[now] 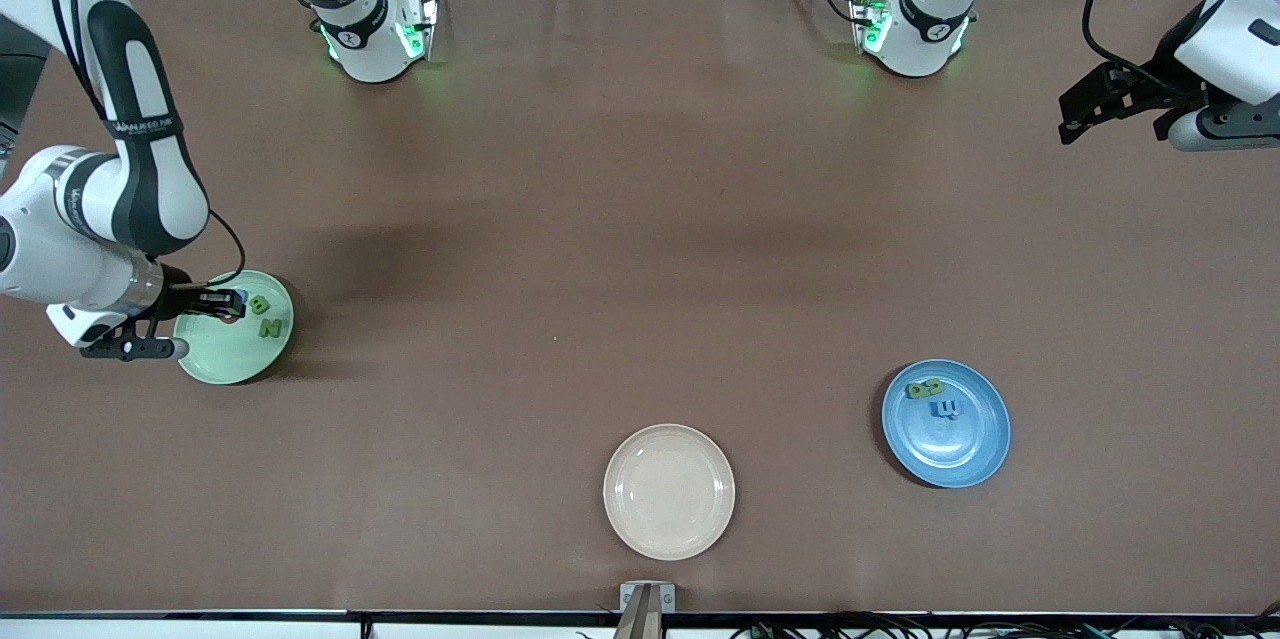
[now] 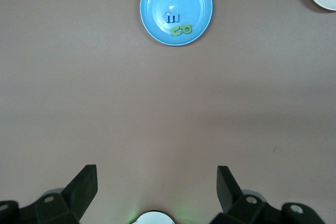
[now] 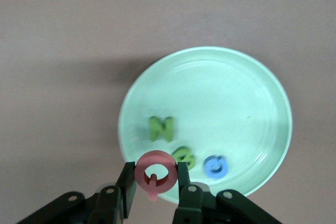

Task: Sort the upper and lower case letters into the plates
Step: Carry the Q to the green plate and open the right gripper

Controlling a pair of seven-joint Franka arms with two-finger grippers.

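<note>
1. Right now the red letter Q (image 3: 155, 174) is pinched between the two fingers of the right gripper (image 1: 222, 301), which hangs over the pale mint green plate (image 1: 215, 369) at the right arm's end of the table; the jaws are clenched on the ring of the letter, one finger on each side of it.
2. Three letters lie in that mint plate: a green N (image 1: 270, 327), a green B (image 1: 258, 304) just beside it, and a blue letter (image 3: 215, 166) seen in the right wrist view near the B, which looks like a C or G though I cannot tell which. In the front view, taking the plate as a clock face, the N sits at about three o'clock and the B at about one o'clock, close to the rim.
3. Toward the left arm's end of the table rests the medium blue plate (image 1: 970, 459), nearer to the front camera than the mint plate.
4. Two green letters (image 1: 925, 388) lie touching each other in the blue plate at about eleven o'clock on its face in the front view, and a blue letter m (image 1: 944, 408) lies just beside them, closer to the plate's middle.
5. Between the two plates, and nearest to the front camera, sits the cream-beige plate (image 1: 668, 529).
6. Well apart from all of this, the left gripper (image 1: 1110, 109) waits in the air over the brown table (image 1: 640, 219) at the left arm's end, its jaws released and spread wide with nothing between them.
</note>
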